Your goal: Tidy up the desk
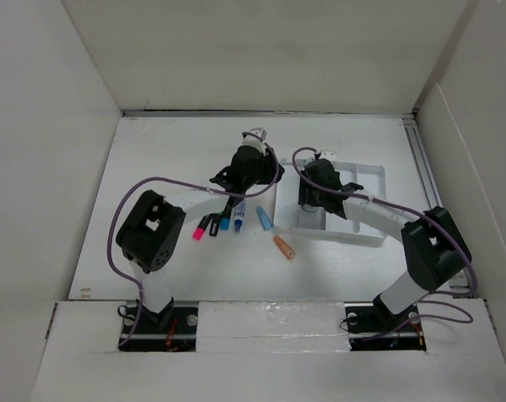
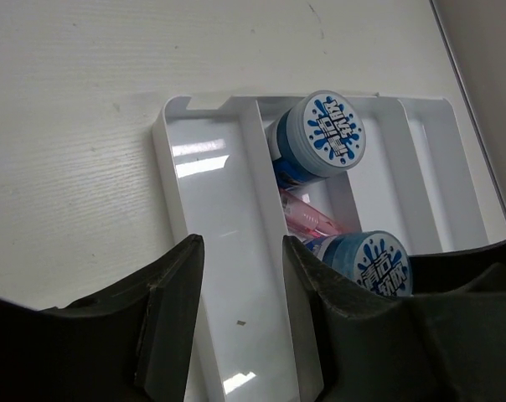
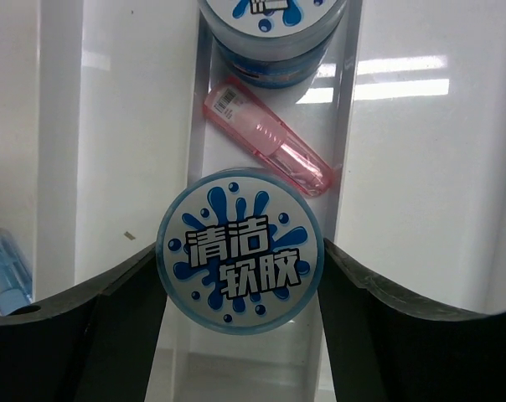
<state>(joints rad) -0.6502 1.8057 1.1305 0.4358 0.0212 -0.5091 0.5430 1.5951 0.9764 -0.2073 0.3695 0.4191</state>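
Currently, right gripper (image 3: 239, 251) fingers clamp the blue tub (image 3: 240, 268) above the tray (image 2: 173, 167); left gripper (image 2: 243, 251) fingers stand apart above it.

Left arm (image 1: 148, 230) was bent at the elbow and reached to the left edge of the white tray (image 1: 369, 179). Left gripper (image 2: 240, 251) hung over the tray's left compartment, fingers parted. Right arm (image 1: 433, 247) was folded, wrist over the tray's middle. Right gripper (image 3: 239, 251) had fingers wide; grip uncertain.

We see tall white panels (image 1: 261, 50) closing in a matte white desk (image 1: 144, 159) on three sides, evenly and softly lit, with a white ledge (image 1: 270, 343) along its near edge.
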